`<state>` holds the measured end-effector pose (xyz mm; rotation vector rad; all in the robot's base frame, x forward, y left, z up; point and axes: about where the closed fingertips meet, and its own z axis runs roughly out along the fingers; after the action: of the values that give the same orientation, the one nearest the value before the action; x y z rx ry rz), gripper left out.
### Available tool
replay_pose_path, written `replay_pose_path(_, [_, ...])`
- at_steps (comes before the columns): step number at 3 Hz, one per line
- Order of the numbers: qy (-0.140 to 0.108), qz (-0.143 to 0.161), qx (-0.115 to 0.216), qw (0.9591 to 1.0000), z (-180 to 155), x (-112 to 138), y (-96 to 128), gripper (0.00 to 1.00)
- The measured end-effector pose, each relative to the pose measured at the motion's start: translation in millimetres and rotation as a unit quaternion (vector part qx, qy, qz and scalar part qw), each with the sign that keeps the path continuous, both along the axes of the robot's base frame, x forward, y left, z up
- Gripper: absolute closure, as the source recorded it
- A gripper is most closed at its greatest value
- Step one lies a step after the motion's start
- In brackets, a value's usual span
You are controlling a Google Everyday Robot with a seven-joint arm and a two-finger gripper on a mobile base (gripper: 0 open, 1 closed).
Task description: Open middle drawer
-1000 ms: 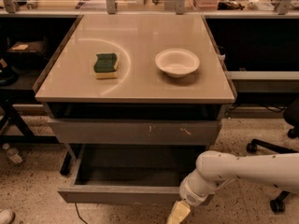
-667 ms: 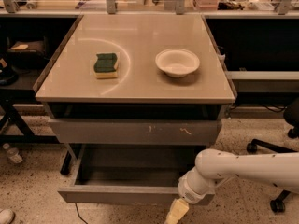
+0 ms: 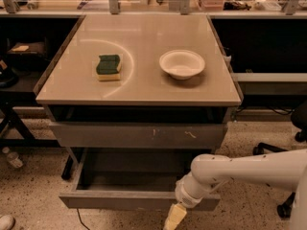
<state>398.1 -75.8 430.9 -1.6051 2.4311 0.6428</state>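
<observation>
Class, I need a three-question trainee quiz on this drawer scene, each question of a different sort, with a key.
1. True or false: the middle drawer stands pulled out.
2. Which sits further left in the view on the tabletop? A: the sponge. B: the white bowl.
3. Fill in: the gripper is low in the view, just before the open drawer's ____ panel, right of its middle.
Key: 1 true; 2 A; 3 front.
</observation>
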Motion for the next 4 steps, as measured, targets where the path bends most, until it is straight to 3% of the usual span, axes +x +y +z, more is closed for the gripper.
replay_pose_path(1, [0.022, 0.02, -0.029, 0.9992, -14, -29, -10, 0.0])
replay_pose_path(2, [0.033, 0.028, -0.036, 0.9984, -14, -44, -14, 0.0])
replay_pose_path(4, [0.068, 0.016, -0.026, 0.9972, 25, -122, -36, 0.0])
